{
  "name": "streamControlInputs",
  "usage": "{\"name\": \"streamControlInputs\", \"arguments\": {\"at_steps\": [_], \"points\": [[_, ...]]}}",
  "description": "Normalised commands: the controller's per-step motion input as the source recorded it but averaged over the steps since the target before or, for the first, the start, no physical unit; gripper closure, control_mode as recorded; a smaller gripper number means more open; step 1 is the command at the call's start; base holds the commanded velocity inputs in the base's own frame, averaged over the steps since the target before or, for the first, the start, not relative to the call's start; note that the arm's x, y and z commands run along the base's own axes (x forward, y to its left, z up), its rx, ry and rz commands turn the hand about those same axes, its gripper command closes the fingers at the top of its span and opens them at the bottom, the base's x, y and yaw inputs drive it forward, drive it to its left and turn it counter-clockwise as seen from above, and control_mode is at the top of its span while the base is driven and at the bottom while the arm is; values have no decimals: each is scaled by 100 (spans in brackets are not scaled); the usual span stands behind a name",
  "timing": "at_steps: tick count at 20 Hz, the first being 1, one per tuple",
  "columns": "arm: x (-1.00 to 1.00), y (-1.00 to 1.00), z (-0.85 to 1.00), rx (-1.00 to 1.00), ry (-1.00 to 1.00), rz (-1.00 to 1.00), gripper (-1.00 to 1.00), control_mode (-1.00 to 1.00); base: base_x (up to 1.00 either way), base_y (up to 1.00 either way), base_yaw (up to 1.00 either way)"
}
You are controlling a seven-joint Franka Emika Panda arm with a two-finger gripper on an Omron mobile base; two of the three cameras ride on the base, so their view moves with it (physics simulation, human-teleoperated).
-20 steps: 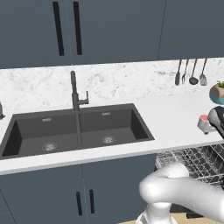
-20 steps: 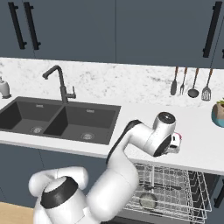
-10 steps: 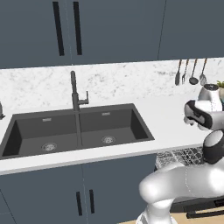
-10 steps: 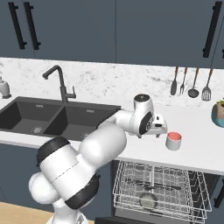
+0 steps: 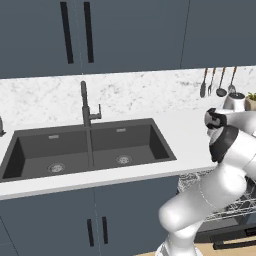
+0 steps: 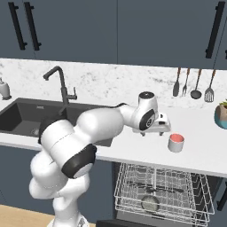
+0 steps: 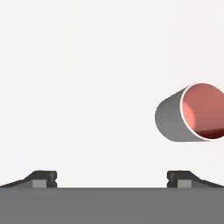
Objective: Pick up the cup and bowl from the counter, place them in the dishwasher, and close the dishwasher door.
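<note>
The cup [image 6: 176, 142] is seen upright on the white marble desk [image 6: 195, 153], right of the dark double sink [image 5: 87, 148] and above the pulled-out dishwasher rack [image 6: 162, 193]. The gripper [image 6: 160, 129] is held low over the desk just left of the cup, apart from it. Jaws are spread wide and released, nothing between them. In the hand view the cup [image 7: 191, 113] lies off to the right, beyond the right fingertip [image 7: 180, 178]. Utensils [image 6: 192, 83] are hung on the back wall.
</note>
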Motion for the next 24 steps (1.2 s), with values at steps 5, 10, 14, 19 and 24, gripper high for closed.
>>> {"name": "streamControlInputs", "arguments": {"at_steps": [5, 10, 14, 19, 24], "points": [[12, -34, 0, 6, 0, -3, -100, -100, 0, 0, 0], [0, -19, 0, 2, 0, 0, -100, -100, 0, 0, 0], [9, -29, 0, 0, 0, -2, -100, -100, 0, 0, 0], [17, -27, 0, 0, 0, -3, -100, -100, 0, 0, 0], [24, -2, -5, 0, 0, -2, -100, -100, 0, 0, 0]]}}
